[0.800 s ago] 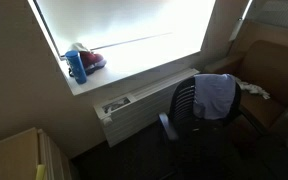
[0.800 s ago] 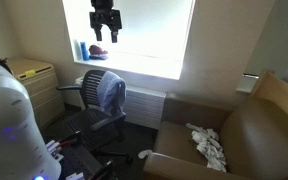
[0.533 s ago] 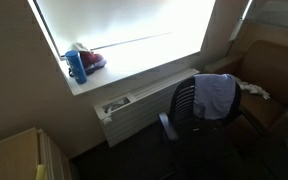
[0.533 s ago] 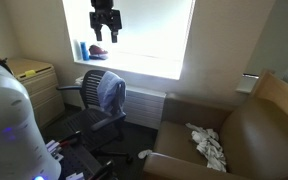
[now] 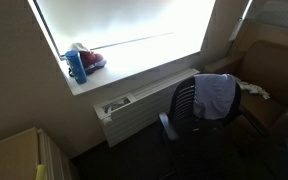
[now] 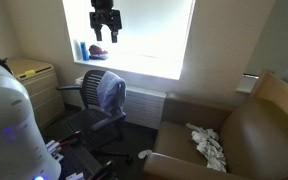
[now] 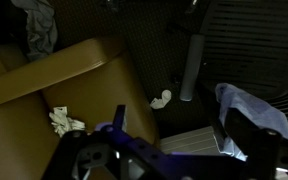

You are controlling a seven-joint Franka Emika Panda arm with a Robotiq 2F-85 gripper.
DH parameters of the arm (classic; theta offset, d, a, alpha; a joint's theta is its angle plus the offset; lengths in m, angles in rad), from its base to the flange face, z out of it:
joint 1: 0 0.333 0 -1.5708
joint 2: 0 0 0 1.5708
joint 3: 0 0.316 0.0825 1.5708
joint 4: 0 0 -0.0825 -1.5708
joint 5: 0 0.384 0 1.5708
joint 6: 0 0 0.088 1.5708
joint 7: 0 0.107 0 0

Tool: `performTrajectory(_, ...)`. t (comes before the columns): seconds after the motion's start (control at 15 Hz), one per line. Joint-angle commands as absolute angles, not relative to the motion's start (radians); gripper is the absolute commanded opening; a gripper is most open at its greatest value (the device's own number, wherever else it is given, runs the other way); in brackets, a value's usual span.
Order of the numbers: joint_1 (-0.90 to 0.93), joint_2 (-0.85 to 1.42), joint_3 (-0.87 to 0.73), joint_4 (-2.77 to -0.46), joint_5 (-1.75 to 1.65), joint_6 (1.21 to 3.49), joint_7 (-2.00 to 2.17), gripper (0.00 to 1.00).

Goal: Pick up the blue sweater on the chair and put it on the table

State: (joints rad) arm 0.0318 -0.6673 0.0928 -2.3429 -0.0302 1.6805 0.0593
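Note:
The pale blue sweater (image 5: 216, 96) hangs over the back of the black office chair (image 5: 184, 112) below the window. Both show in both exterior views, the sweater (image 6: 111, 94) on the chair (image 6: 89, 105). The sweater also shows at the right of the wrist view (image 7: 260, 106). My gripper (image 6: 105, 31) hangs high in front of the window, well above the chair, open and empty. In the wrist view its two dark fingers (image 7: 174, 140) stand apart with nothing between them. The brown armchair (image 6: 246, 135) is to the side, also in the wrist view (image 7: 69, 75).
White crumpled cloth (image 6: 208, 146) lies on the armchair. Another white scrap (image 7: 161, 99) lies on the dark floor. A blue bottle (image 5: 77, 66) and a red item (image 5: 93, 60) stand on the windowsill. A radiator (image 5: 134, 108) runs under the window. A pale cabinet (image 6: 32, 70) stands by the wall.

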Motion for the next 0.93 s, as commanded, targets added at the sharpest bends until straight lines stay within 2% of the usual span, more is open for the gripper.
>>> performTrajectory(0.0, 0.039, -0.666, 0.088, -2.341, -0.033, 1.679, 0.063, 1.00)
performTrajectory(0.27, 0.039, -0.666, 0.088, -2.341, -0.033, 1.679, 0.063, 1.00)
performTrajectory(0.6, 0.159, -0.440, 0.176, -2.316, 0.152, 1.663, 0.069, 1.00)
performTrajectory(0.87, 0.254, -0.180, 0.292, -2.188, 0.213, 1.615, 0.110, 1.00)
